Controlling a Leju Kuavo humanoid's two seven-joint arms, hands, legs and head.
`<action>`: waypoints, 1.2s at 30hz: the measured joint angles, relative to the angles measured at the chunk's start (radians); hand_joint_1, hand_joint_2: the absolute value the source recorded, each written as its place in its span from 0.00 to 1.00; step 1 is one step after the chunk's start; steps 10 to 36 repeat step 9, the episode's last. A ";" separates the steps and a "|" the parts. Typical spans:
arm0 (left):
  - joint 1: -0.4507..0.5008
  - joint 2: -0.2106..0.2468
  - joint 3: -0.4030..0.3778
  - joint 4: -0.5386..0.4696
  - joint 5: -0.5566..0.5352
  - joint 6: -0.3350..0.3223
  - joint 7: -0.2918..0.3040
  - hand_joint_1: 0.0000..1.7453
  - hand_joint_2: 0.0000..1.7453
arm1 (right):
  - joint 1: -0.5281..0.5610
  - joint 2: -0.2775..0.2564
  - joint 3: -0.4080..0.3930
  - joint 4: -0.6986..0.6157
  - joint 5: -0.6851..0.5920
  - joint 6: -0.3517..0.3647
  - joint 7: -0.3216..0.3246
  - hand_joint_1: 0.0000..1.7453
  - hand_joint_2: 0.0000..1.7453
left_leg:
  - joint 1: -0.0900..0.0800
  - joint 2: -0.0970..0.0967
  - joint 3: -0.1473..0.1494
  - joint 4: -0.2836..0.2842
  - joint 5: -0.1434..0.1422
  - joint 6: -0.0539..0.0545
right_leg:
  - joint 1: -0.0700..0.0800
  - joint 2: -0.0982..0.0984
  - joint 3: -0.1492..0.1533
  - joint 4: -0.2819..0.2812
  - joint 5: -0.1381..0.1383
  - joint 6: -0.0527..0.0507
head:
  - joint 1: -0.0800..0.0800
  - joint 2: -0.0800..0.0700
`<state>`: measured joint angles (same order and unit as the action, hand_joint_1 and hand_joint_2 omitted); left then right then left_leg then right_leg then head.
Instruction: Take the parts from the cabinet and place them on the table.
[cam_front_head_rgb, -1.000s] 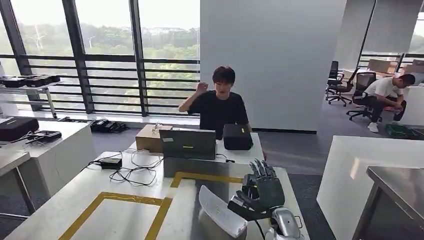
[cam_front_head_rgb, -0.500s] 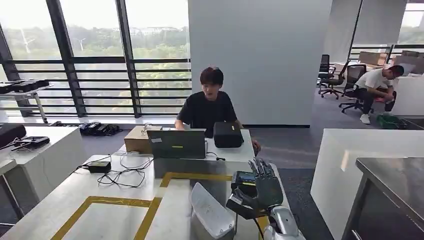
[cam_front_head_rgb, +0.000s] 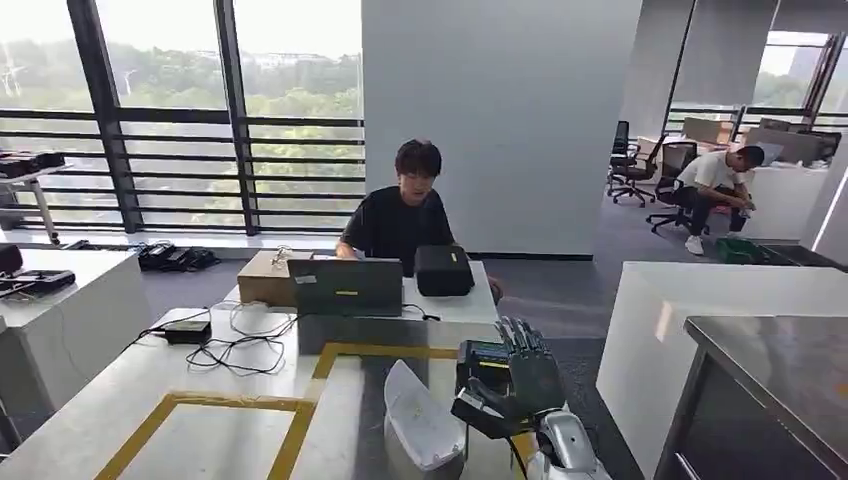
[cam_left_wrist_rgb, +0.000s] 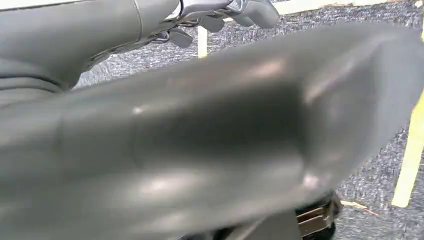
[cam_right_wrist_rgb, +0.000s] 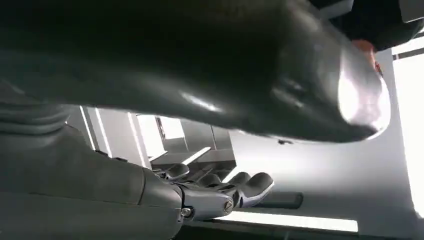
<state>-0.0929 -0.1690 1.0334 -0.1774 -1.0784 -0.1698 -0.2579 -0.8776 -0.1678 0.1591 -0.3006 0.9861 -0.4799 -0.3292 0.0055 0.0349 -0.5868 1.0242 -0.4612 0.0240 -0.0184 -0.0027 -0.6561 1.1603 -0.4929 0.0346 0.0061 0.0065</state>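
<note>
Both hands are empty: you see a long, pale grey moulded shell at 6 o'clock in the head view, just above the near tabletop. The right hand (cam_front_head_rgb: 515, 385) is open to the right of it, fingers upright. The left wrist view has the left hand's own dark thumb close to the camera, and no shell. Judge the shell light, stiff and glossy, so likely slippery; hold it by both ends, along the edges. A person (cam_front_head_rgb: 405, 215) sits at 12 o'clock.
</note>
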 joint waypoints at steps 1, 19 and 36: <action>0.000 -0.001 0.000 0.000 0.000 0.000 -0.001 0.00 0.00 | -0.005 0.000 0.000 0.000 0.000 0.000 -0.001 0.00 0.00 | -0.001 0.005 0.000 0.003 -0.002 -0.002 | 0.003 -0.020 0.049 -0.090 0.034 -0.006 | 0.000 0.000; -0.002 -0.001 0.001 0.000 -0.005 0.000 -0.002 0.00 0.00 | -0.017 -0.001 -0.002 -0.003 -0.007 -0.004 -0.006 0.00 0.00 | -0.005 -0.018 -0.035 0.091 -0.071 -0.045 | 0.001 0.002 0.065 -0.151 0.044 -0.048 | -0.008 0.000; -0.002 -0.001 0.001 0.000 -0.005 0.000 -0.002 0.00 0.00 | -0.017 -0.001 -0.002 -0.003 -0.007 -0.004 -0.006 0.00 0.00 | -0.005 -0.018 -0.035 0.091 -0.071 -0.045 | 0.001 0.002 0.065 -0.151 0.044 -0.048 | -0.008 0.000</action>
